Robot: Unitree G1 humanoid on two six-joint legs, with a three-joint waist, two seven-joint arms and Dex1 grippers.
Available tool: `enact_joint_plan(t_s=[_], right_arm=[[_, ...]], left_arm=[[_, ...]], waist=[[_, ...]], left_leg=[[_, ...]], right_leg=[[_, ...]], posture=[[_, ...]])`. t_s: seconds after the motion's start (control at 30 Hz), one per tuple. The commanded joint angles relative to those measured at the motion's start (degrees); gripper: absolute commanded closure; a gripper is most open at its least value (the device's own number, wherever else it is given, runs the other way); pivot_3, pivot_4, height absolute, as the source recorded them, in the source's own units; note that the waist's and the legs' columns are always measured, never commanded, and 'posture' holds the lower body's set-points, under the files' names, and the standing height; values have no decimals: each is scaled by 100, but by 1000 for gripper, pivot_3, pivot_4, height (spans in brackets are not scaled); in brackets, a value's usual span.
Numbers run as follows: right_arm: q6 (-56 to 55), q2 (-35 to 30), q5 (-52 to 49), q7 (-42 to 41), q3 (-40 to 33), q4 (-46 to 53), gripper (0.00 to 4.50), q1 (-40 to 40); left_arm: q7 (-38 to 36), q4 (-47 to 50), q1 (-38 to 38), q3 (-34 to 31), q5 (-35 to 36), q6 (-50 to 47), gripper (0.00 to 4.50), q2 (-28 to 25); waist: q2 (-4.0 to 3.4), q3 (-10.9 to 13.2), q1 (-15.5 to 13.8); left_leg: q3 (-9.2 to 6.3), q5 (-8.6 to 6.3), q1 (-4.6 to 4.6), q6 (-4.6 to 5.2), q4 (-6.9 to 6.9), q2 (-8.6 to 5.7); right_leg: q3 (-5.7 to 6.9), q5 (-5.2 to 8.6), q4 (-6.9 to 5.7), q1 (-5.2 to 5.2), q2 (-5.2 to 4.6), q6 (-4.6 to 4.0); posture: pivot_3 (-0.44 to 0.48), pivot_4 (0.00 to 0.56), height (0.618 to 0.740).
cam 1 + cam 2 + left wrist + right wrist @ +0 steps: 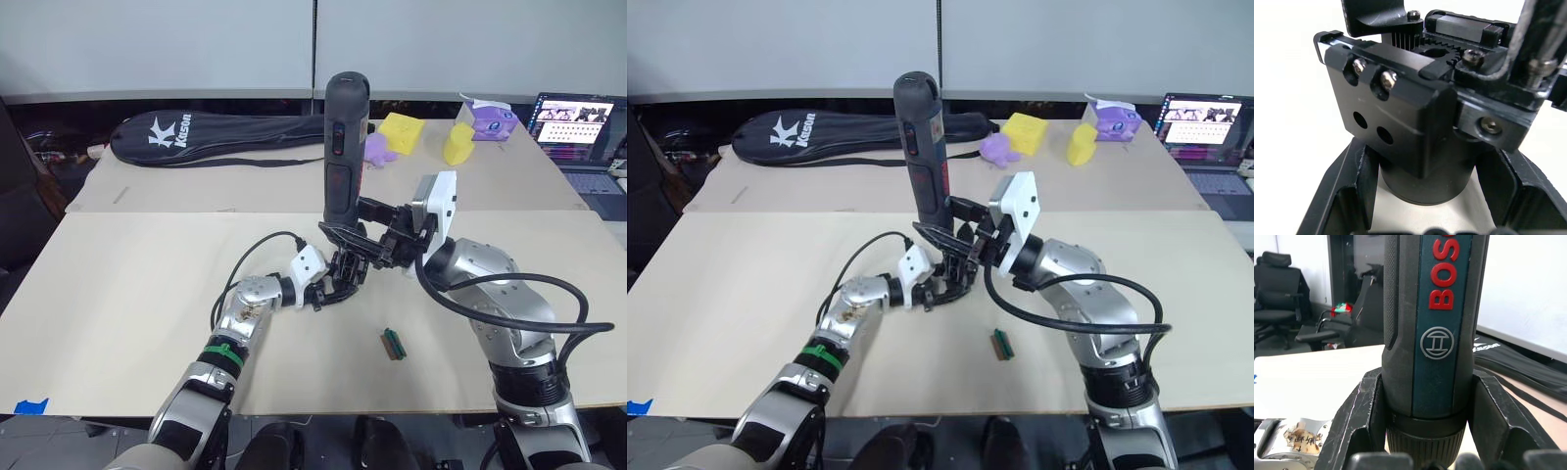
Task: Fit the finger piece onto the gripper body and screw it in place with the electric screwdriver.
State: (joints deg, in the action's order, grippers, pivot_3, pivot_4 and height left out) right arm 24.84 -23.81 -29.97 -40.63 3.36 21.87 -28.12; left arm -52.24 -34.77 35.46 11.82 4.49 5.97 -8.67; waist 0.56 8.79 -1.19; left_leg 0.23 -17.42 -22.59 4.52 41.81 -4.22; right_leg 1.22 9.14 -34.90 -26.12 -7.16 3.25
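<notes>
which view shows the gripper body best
The left wrist view: the gripper body sits close up between the left gripper's fingers, with its screws, empty holes and gear teeth plain. In the two eye views it is a small dark block under the upright electric screwdriver, mostly hidden by both grippers.

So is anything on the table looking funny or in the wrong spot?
Not really. The right gripper holds the electric screwdriver upright over the gripper body, which the left gripper grips. A tiny green-and-brown piece lies loose by itself on the table. Nothing looks spilled or broken.
</notes>
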Motion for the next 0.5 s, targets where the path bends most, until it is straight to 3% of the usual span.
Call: enact_joint_plan(t_s=[0.03,0.3,0.5], right_arm=[[-55,-270,474,-137,280,-360,2581,236],[389,-343,353,-158,418,-729,2581,123],[432,-430,477,-223,585,-891,2581,128]], left_arm=[[13,-48,140,-67,23,64,2181,6],[7,-187,241,-63,3,146,2181,18],[5,-227,253,-73,1,196,2181,7]], waist=[[-1,-1,1],[-1,-2,8],[-2,-5,8]], left_leg=[[0,0,2,0,0,0],[-16,-26,79,42,-21,3],[-26,-24,88,37,-23,3]], right_leg=[[1,0,0,2,0,0],[18,1,30,89,0,0],[26,1,42,97,0,0]], posture=[[0,150,723],[0,150,723],[0,150,723]])
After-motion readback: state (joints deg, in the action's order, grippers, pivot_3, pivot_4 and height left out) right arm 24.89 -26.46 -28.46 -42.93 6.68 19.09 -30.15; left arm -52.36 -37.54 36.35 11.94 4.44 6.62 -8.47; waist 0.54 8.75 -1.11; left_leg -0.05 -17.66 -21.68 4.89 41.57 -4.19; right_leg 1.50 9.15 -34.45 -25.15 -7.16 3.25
